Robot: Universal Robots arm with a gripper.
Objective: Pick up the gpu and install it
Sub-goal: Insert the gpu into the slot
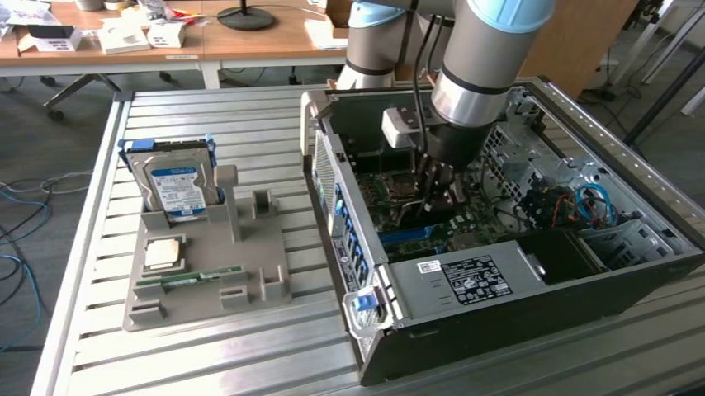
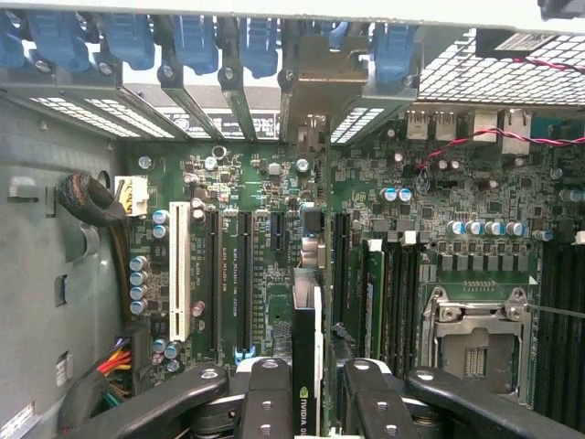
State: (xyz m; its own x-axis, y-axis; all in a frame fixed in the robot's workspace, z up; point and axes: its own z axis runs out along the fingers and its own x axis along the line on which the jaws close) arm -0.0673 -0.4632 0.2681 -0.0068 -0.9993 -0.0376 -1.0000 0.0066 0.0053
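The gripper (image 2: 309,402) pinches the gpu (image 2: 308,338) edge-on above the motherboard (image 2: 265,192) slots inside the case (image 1: 529,330), walls close around; nearby lettering unreadable.

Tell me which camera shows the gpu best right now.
The wrist view: the gpu stands edge-on between the gripper's fingers, held over the motherboard's slots. In the exterior view the gripper is down inside the case, and the card is hard to make out there.
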